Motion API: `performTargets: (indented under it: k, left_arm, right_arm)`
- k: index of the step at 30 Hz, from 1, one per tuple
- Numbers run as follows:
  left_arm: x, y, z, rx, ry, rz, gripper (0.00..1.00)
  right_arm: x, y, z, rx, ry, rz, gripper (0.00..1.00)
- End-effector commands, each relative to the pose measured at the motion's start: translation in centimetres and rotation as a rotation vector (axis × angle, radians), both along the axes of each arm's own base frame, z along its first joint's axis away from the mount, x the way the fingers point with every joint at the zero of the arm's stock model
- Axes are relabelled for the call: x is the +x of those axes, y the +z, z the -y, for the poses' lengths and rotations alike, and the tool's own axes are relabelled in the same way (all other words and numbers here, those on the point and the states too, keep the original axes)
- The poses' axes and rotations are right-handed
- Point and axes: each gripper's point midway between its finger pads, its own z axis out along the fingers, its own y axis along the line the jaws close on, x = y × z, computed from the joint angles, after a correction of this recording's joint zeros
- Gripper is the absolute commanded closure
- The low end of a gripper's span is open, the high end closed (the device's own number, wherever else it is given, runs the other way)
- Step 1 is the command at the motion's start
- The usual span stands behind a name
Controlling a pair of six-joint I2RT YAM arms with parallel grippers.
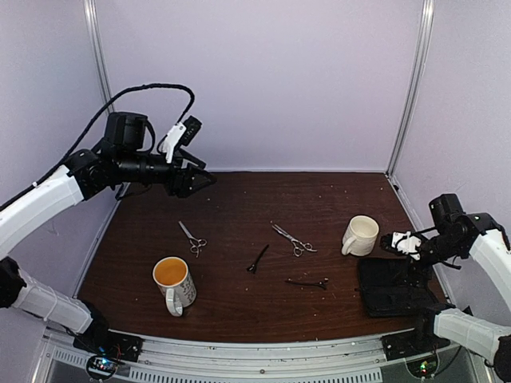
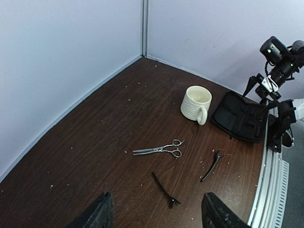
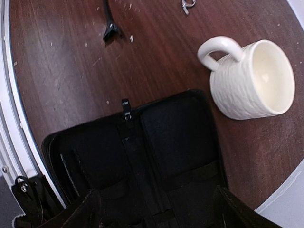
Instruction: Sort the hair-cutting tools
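Two silver scissors lie on the dark table, one at the left (image 1: 192, 238) and one in the middle (image 1: 293, 239) (image 2: 159, 150). In front of them lie two black hair clips, one near the centre (image 1: 258, 258) (image 2: 164, 189) and one further right (image 1: 308, 282) (image 2: 212, 165). My left gripper (image 1: 200, 180) (image 2: 156, 218) hangs high over the back left of the table, open and empty. At the right edge, my right gripper (image 1: 399, 242) (image 3: 159, 213) hovers open above the opened black case (image 1: 395, 286) (image 3: 142, 156), holding nothing.
A white mug (image 1: 361, 235) (image 3: 251, 78) stands just behind the left end of the case. A patterned mug with a yellow inside (image 1: 172, 279) stands front left. The table ends in a metal rail (image 1: 263, 351) at the near edge, and pale walls enclose the other sides.
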Motion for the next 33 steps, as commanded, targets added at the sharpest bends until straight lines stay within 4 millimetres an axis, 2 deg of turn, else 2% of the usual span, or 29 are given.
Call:
performTargets:
  k: [1,6,9,12,17,20,22,28,33]
  left_arm:
    - [-2.4,-4.0,2.4,0.195,-0.068,-0.072,0.37]
    - [-6.1,-11.0,5.2,0.419,-0.193,-0.202,0.56]
    - [-8.0,-15.2,5.6,0.534,-0.214,-0.274,0.59]
    - [-8.5,-18.3,5.4,0.561,-0.194,-0.333,0.59]
    - [-7.7,-20.9,3.6,0.626,-0.092,-0.342,0.56]
    - [-7.6,-22.3,2.5,0.675,-0.058,-0.345,0.53]
    - [-7.5,-23.1,1.9,0.705,-0.038,-0.348,0.51]
    - [-7.0,-24.4,0.6,0.771,0.005,-0.334,0.46]
    - [-6.9,-25.4,-0.8,0.831,0.041,-0.335,0.45]
  right_arm:
    - [-1.8,-3.3,1.8,-0.177,0.124,-0.046,0.19]
    - [-1.3,-5.5,2.5,-0.267,0.158,-0.05,0.22]
    - [-0.9,-6.2,2.0,-0.275,0.182,-0.045,0.23]
    - [-0.2,-6.9,1.1,-0.268,0.202,-0.048,0.25]
    - [0.2,-8.1,-0.6,-0.288,0.256,-0.08,0.29]
    - [0.7,-8.6,-1.1,-0.313,0.278,-0.059,0.2]
    - [0.7,-9.0,-1.5,-0.325,0.298,-0.047,0.19]
    - [0.7,-9.8,-3.3,-0.331,0.36,-0.036,0.16]
    - [0.2,-10.7,-6.1,-0.325,0.443,-0.035,0.16]
